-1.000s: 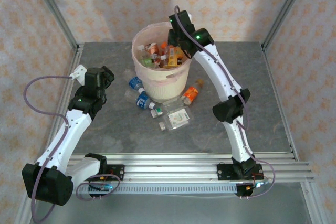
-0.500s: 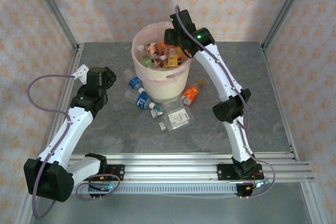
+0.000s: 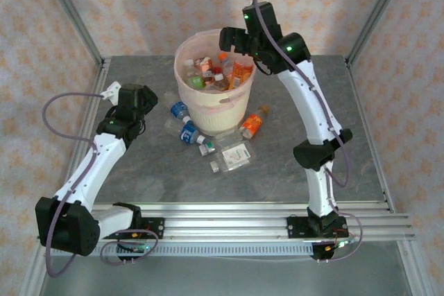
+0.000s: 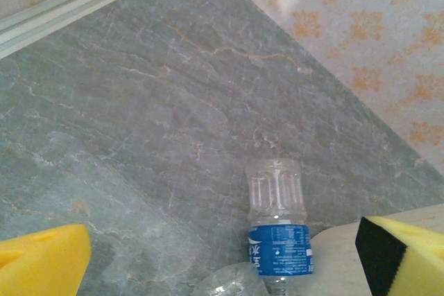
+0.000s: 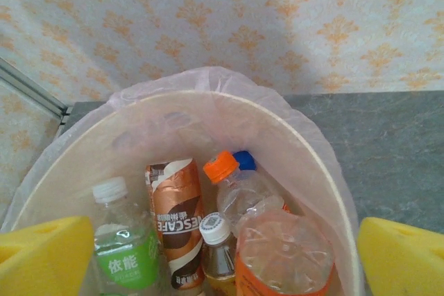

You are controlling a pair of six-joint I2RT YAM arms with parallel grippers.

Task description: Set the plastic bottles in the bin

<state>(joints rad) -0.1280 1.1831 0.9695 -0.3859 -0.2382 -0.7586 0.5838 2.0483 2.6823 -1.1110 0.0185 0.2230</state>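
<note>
Over the bin (image 3: 208,112), right gripper (image 3: 230,39) stands open and empty for dropping; left gripper (image 3: 147,98), also open, faces a bottle (image 4: 277,237) for pickup.

Cut off by the frame in the left wrist view: the end past the label of a blue-labelled bottle (image 4: 278,230) and most of a clear bottle (image 4: 229,283) beside it. Cropped in the right wrist view — the bin (image 5: 208,112) below its rim, and the neck end of an orange-labelled bottle (image 5: 284,258). From above, too small to count or read: the heaped bottles (image 3: 211,73) inside the bin.
</note>
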